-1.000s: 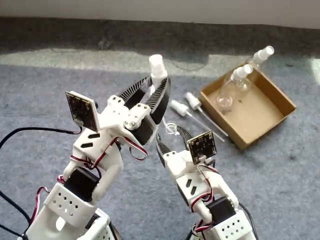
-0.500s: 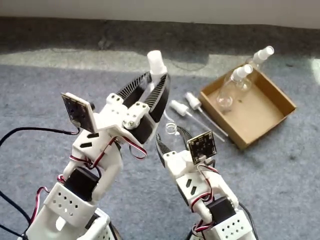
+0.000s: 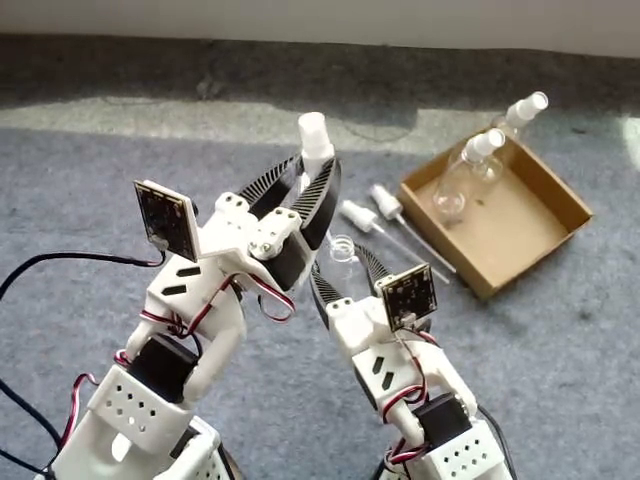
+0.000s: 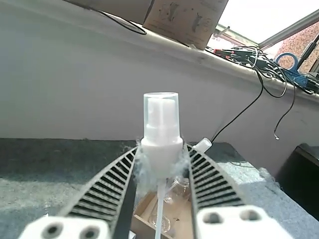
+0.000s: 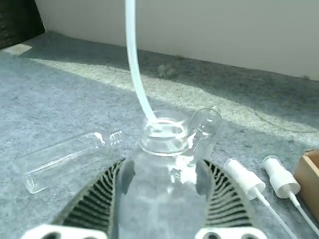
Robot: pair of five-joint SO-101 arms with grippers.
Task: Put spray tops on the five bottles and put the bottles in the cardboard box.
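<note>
left claw [image 4: 161, 149] clamped on a spray top [image 4: 161, 119], its tube entering the mouth of a clear bottle [image 5: 160, 199], right claw [image 5: 162, 168] gripping that bottle

Edge crops base of upright bottle [image 5: 159, 199]; cardboard box [image 5: 309, 174] mostly cropped.

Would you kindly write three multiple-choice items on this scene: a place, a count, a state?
1. Where does the tube of the left hand's spray top end? A) in the upright bottle's mouth B) in a lying bottle C) on the carpet
2. How many capped bottles lie in the cardboard box? A) none B) two C) five
3. The right hand is: A) open B) shut on the upright bottle C) shut on a spray top
Answers: 1A, the tube meets that bottle's rim; 2B, two lie there; 3B, its fingers flank the glass.
</note>
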